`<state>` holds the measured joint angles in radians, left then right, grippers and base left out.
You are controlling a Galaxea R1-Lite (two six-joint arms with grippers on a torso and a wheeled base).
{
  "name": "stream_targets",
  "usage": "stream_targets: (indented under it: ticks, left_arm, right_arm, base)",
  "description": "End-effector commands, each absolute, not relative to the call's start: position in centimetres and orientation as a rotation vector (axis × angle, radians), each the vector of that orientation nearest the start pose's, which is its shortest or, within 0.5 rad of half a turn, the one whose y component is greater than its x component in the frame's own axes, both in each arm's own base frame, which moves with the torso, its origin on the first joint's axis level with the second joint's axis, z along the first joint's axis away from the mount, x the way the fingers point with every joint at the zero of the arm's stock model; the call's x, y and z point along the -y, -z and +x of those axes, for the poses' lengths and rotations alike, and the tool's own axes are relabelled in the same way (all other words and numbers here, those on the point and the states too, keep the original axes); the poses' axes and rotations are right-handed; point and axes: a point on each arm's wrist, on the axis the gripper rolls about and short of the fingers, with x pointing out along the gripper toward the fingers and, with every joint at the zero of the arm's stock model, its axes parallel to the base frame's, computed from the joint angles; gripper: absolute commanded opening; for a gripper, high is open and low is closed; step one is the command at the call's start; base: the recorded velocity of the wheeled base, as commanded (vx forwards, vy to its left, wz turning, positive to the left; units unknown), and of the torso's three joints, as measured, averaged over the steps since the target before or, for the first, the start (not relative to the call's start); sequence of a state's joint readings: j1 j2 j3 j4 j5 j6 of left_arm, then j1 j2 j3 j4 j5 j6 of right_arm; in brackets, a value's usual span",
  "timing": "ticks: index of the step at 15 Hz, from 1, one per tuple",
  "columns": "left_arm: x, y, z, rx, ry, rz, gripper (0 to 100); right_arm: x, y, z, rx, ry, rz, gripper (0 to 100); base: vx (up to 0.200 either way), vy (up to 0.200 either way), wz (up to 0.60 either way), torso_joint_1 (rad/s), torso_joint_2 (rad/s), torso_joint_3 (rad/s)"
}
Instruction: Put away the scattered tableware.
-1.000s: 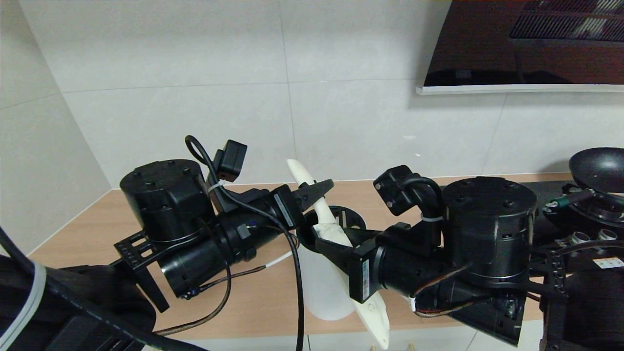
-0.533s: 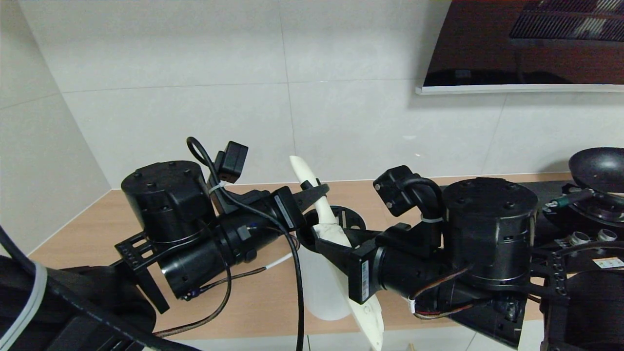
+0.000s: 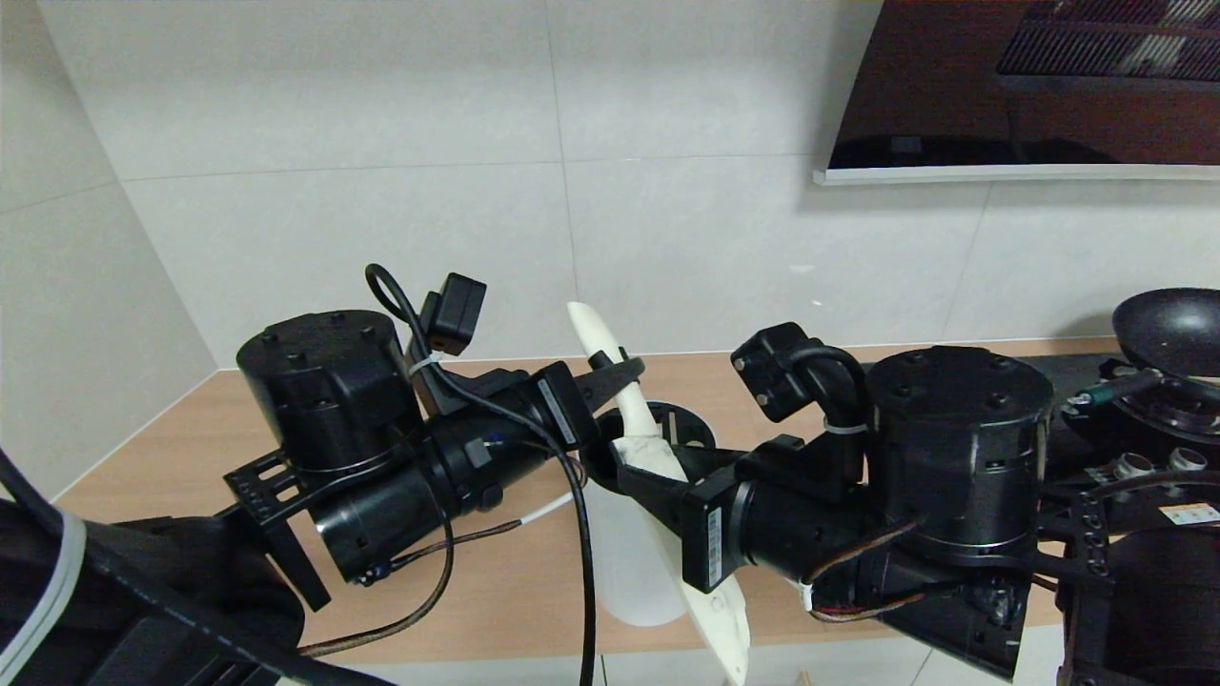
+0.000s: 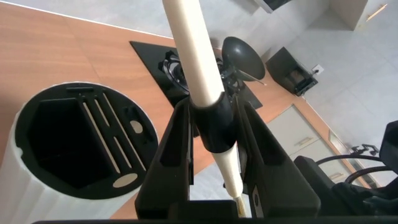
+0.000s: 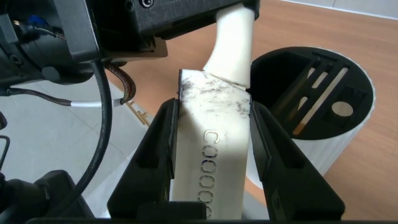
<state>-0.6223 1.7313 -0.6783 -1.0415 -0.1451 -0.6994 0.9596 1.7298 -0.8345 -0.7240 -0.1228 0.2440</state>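
I see both arms on one piece: the left gripper pinches the round handle of the white utensil, and the right gripper pinches its broad flat part, the one with the row of small holes. Neither pair of jaws is spread; each is pressed on the utensil from two sides. The handle passes between the left jaws and its tapered end stands out well beyond them, while the flat end hangs out on the front side of the right jaws. The white holder with the dark insert stands under the right jaws, its opening just beyond them and a little to the side of the left jaws. Thin slots are cut in one part of the insert. I judge this as a handover, so I would let only one gripper open, and slowly, since two firm grips on a stiff piece can twist it. After that I would bring the utensil upright over a free compartment, away from the slots, and lower it before I release.
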Motion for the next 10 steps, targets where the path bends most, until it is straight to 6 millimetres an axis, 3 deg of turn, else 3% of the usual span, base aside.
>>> stream_targets:
  ticks: [1, 4, 5, 10]
  left_arm:
    - [17.8, -18.5, 24.3, -0.262, 0.737, -0.666, 0]
    - [17.7, -18.8, 24.2, -0.268, 0.73, -0.664, 0]
    - [17.8, -18.8, 24.2, -0.27, 0.731, -0.664, 0]
    - [17.8, -19.6, 24.4, -0.267, 0.688, -0.664, 0]
  right_arm:
    - [-25.8, -19.0, 18.4, -0.251, -0.811, 0.139, 0]
    - [-25.8, -19.0, 18.4, -0.251, -0.811, 0.139, 0]
    - [-25.8, -19.0, 18.4, -0.251, -0.811, 0.139, 100]
    - [-25.7, -19.1, 18.3, -0.249, -0.81, 0.142, 100]
  base:
    - [0.0, 0.0, 0.0, 0.0, 0.0, 0.0]
    - [0.0, 0.0, 0.0, 0.0, 0.0, 0.0]
    - [0.0, 0.0, 0.0, 0.0, 0.0, 0.0]
    - [0.0, 0.0, 0.0, 0.0, 0.0, 0.0]
